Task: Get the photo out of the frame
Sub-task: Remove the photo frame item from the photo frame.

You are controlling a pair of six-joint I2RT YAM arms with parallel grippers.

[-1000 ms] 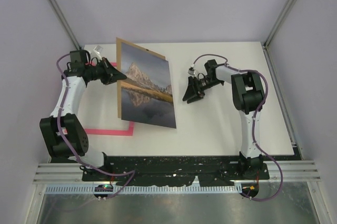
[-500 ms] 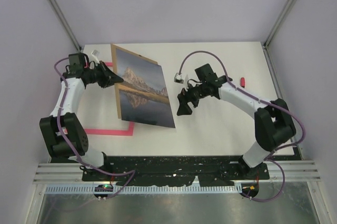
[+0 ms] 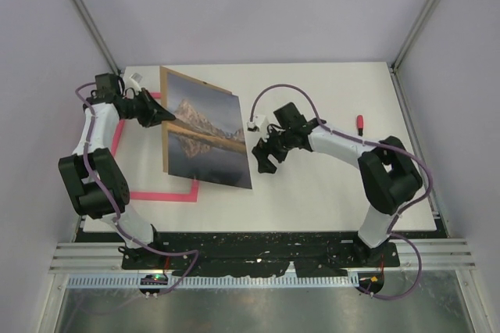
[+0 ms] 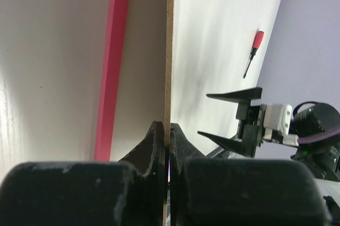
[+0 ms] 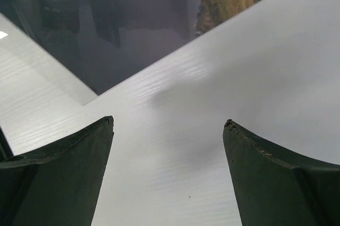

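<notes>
Ok so here's where I'm at. My left end effector point(image 3: 162, 116) is pinched fully shut on the left edge of the flat glossy photo point(image 3: 205, 134) of a rocky mountain mirrored in a dark lake. The left wrist view shows a thin brown backing board point(image 4: 169, 51) edge right between the fingers, so I reckon print and board are held as one.

The photo is tipped up off the thin bright-pink rectangular frame point(image 3: 161, 195), which lies flat on the white counter point(image 3: 328, 192) at the left. Can't tell if the photo's near edge touches down.

My right end effector point(image 3: 262, 159) is wide open, holding nothing, just beside the photo's right edge.

Handling-wise, I'd guess it's light and stiff thanks to the board. The print face looks slick and would probably mark easily though, so I'd take it by the bare right edge, not the face. Splitting print from board could be fiddly.
</notes>
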